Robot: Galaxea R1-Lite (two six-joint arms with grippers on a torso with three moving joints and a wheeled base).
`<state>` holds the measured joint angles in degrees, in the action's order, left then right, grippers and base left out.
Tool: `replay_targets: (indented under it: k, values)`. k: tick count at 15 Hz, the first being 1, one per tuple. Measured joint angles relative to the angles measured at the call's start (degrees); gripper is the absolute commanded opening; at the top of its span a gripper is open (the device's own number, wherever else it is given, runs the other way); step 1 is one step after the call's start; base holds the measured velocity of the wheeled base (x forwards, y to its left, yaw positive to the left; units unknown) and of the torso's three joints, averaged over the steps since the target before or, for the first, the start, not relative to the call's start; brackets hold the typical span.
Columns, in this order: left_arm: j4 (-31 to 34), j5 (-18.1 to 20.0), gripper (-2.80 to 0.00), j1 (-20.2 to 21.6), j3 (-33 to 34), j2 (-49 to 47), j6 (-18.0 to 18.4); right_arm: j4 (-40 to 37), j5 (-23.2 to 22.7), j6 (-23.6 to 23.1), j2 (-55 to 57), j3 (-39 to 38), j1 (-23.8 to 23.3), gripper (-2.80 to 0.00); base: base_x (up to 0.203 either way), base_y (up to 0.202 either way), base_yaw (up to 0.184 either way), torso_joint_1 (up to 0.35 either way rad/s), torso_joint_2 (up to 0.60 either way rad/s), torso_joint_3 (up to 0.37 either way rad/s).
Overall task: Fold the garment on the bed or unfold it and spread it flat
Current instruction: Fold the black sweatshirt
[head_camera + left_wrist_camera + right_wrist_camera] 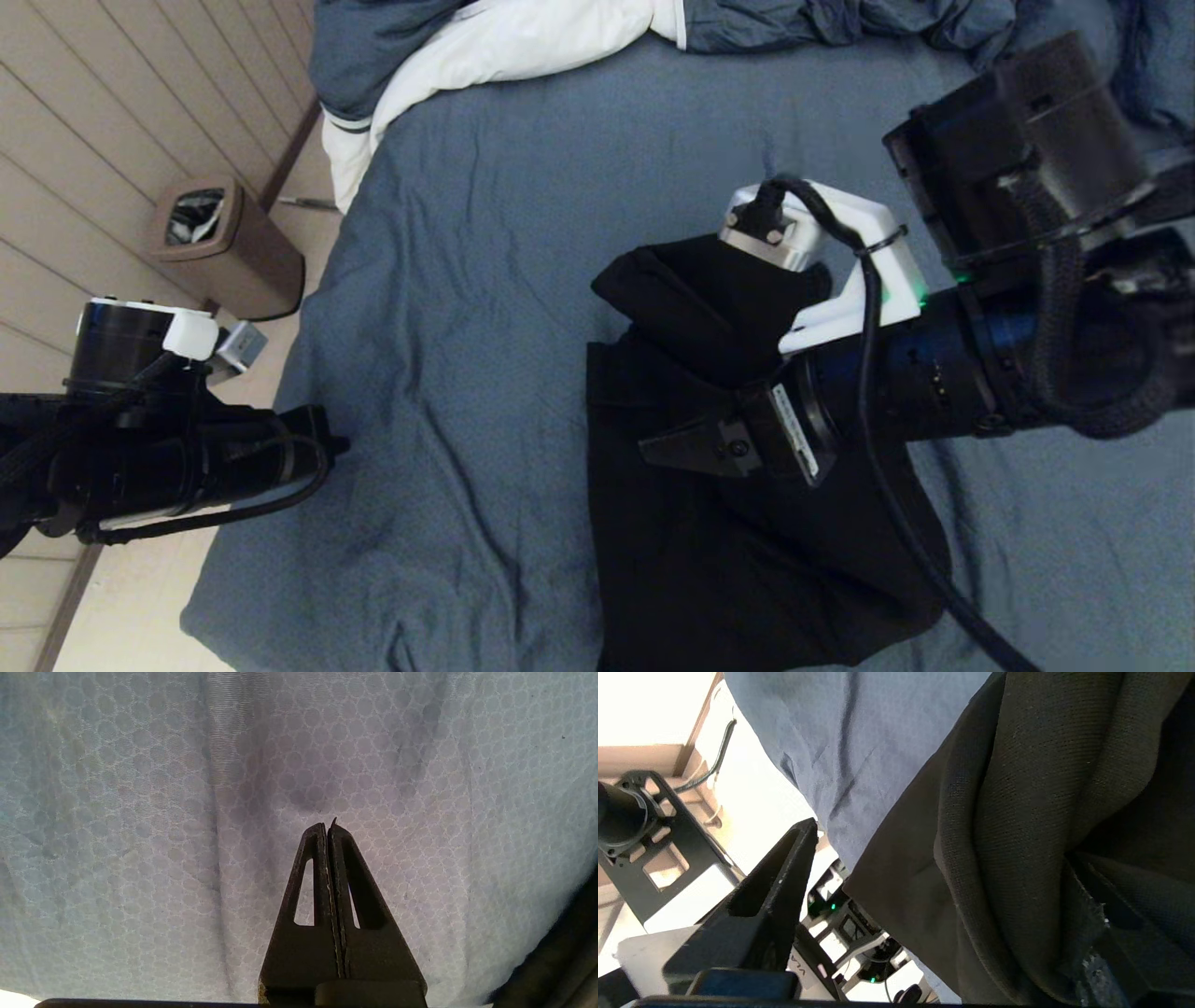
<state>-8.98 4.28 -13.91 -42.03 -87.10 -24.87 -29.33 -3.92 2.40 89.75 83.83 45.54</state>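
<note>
The black garment (747, 560) lies bunched and partly folded on the near middle of the bed (467, 233), with a rumpled flap (709, 289) at its far end. My right arm reaches across it from the right. The right gripper (667, 446) hovers just above the cloth near its left edge. In the right wrist view the right gripper (938, 844) stands open wide: one finger (780, 882) is clear of the cloth, the other is sunk in a thick fold of the garment (1017, 812). My left gripper (329, 439) is parked at the bed's left edge, shut (327, 827) over bare sheet (140, 812).
A puffy blue-grey duvet with white lining (504, 42) is heaped along the far edge of the bed. A brown bin (229, 247) stands on the floor to the left. The bed's near edge and my own base (840, 924) show in the right wrist view.
</note>
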Motion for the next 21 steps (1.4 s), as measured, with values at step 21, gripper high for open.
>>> replay_targets:
  k: [21]
  values:
    - [0.1,0.7,-2.80,-6.7,-5.3,0.0,-0.6,0.1,-2.0,0.9,9.8,-5.4,6.3,0.00,0.000,0.000,0.000,0.000,0.00,0.000]
